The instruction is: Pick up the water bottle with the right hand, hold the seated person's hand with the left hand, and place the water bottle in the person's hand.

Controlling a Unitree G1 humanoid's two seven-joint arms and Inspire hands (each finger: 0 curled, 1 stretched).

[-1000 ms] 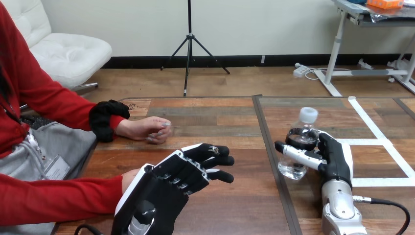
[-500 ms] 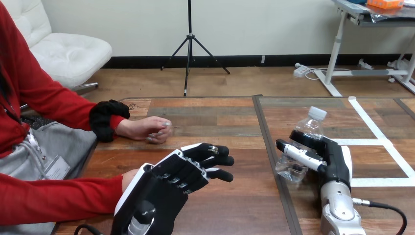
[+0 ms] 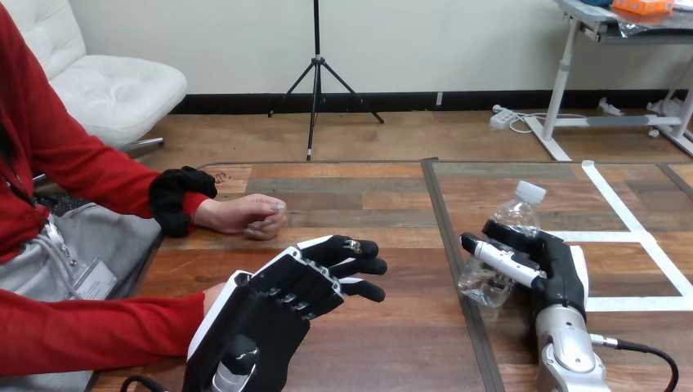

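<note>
Looks like the tail of the pick-up step: grips the water bottle in the right hand at the right side of the worktop, with fingers and thumb wrapped round the clear body below the neck. Carries it tilted, white cap leaning away to the upper right, base down toward the near left and seemingly just off the wood, though hard to say whether quite clear of it. Rests the left hand at the near left, palm side toward the camera, over the person's near hand, hiding all but an edge of it beside the red sleeve. Reaches forward there with fingers loosely bent and stretched past that hand, not visibly curled round it; covers rather than clasps, as far as can be told. Leaves the person's far hand well apart, farther back at the left, lying loosely closed on the wood. Judged from this: bottle grasp made, hand-hold only partly made, delivery not yet begun. Calls next for carrying the bottle leftward across the worktop, clear of the surface, and for supporting or uncovering the person's palm to make room for it. Needs a firm hold on a smooth, tilted body meanwhile.
</note>
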